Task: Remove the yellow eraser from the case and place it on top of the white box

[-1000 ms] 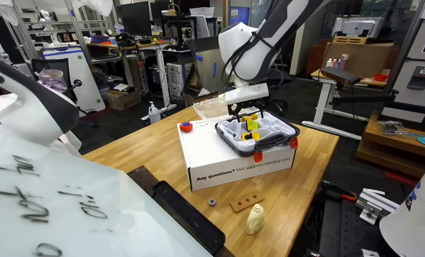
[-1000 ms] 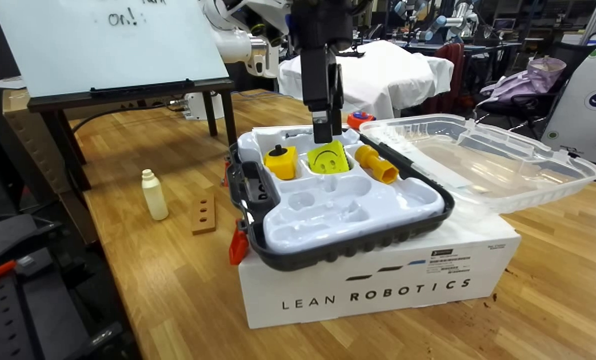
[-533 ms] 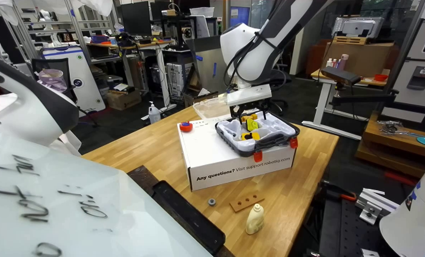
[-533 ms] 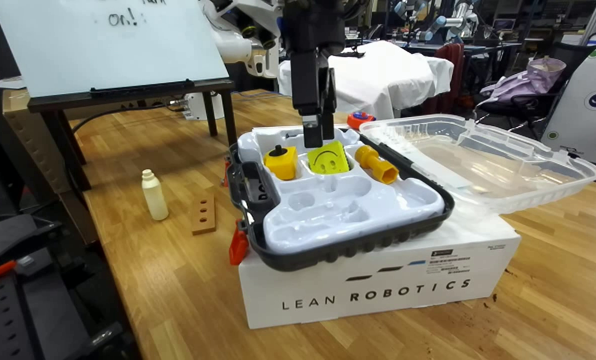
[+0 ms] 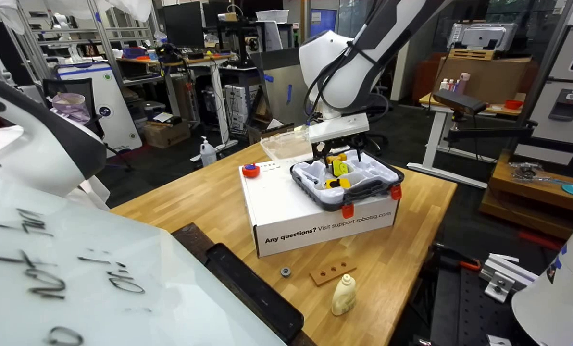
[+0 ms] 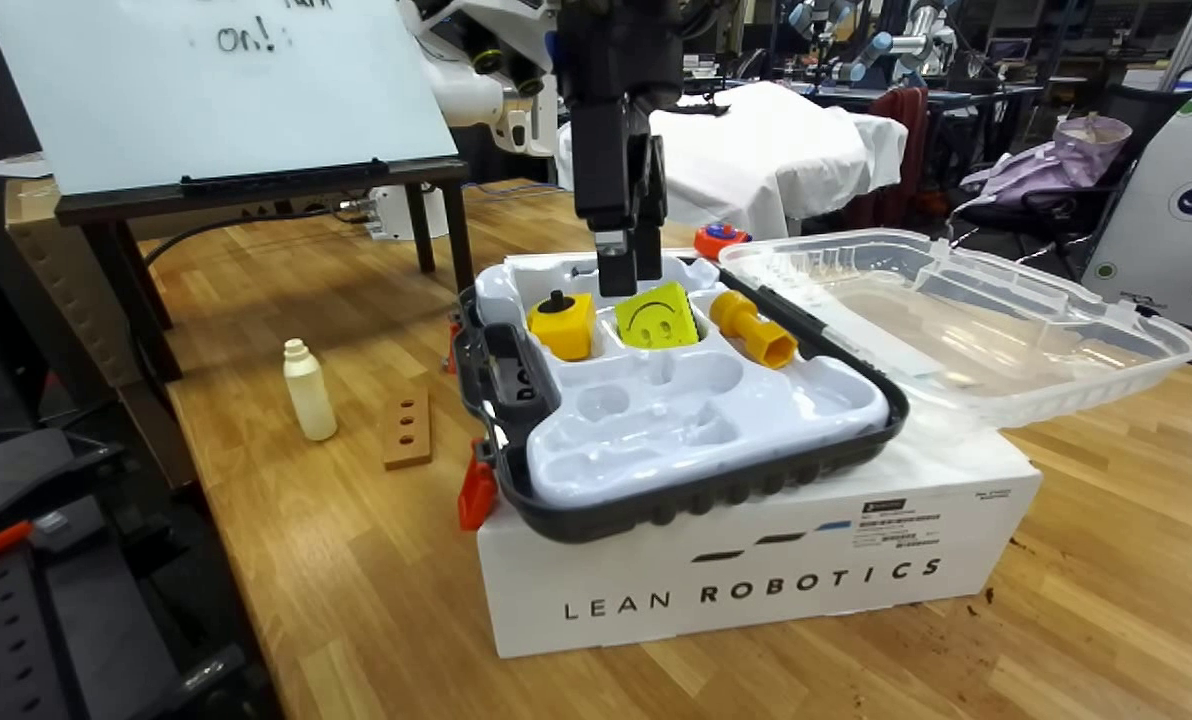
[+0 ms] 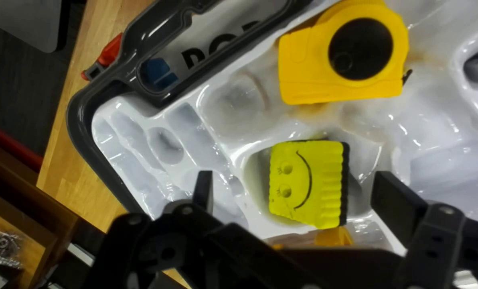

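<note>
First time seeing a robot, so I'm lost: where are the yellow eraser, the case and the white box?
Yellow eraser (image 7: 305,184), wrist view: its smiling face.
Case (image 6: 656,412), in an exterior view: its bare white lining.
White box (image 5: 279,198), in an exterior view: bare part of its top.

One white box (image 6: 756,565); one case (image 6: 636,460); one yellow eraser (image 7: 307,182); two red latches (image 5: 348,211); one cream bottle (image 5: 344,297).

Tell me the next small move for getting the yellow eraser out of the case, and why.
Probably lower the open gripper slightly. In the wrist view the yellow eraser, in the case, shows between the parted fingers; in an exterior view the fingertips seem to end above it, so closing now would likely miss it.
</note>
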Controlling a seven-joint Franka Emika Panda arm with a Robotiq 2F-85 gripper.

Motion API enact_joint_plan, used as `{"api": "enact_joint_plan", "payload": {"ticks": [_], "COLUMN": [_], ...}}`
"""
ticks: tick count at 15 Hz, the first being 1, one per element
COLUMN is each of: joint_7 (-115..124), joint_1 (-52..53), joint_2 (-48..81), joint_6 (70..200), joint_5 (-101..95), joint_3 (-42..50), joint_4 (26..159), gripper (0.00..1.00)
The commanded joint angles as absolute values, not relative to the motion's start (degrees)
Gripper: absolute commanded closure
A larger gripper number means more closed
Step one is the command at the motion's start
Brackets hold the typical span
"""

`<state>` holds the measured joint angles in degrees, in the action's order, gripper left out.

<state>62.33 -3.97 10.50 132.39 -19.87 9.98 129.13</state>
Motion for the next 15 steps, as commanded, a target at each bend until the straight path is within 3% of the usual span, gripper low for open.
{"api": "enact_joint_plan", "payload": {"ticks": [1, 15], "joint_7": [62.56, 63.56], "joint_1": [-3.82, -3.57], "joint_2": [10.02, 12.88], "joint_6": [131.74, 131.28], "joint_5": [-19.74, -19.83], "joint_3": [10.38, 10.63], "joint_4": [129.45, 127.29], "gripper": [0.00, 0.00]}}
